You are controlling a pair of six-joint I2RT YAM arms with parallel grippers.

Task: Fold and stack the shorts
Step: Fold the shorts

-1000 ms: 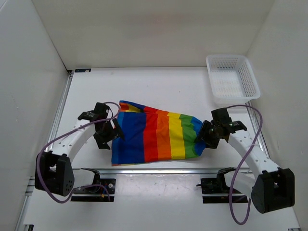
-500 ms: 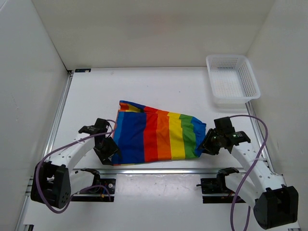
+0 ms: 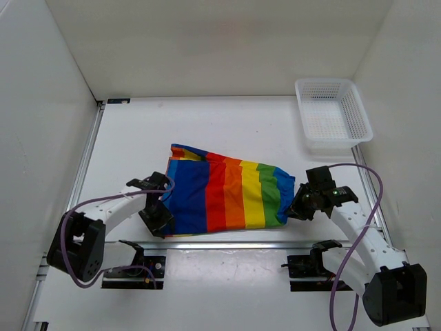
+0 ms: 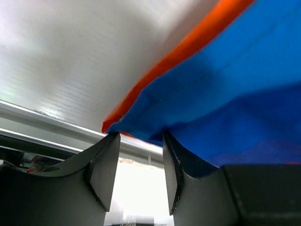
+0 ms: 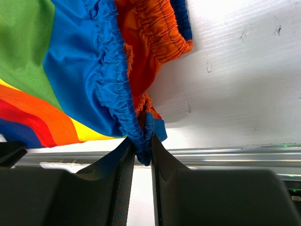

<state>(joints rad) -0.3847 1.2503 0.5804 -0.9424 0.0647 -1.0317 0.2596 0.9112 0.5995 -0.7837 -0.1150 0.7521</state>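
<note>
Shorts (image 3: 227, 196) flat on table (image 3: 207, 124), near-centre, long axis left to right, stripes running near to far, gathered waistband at right end. Left gripper (image 3: 160, 219) low at near-left corner, jaws apart, hem corner at their tips. Right gripper (image 3: 295, 210) pinching the waistband's blue edge.
</note>
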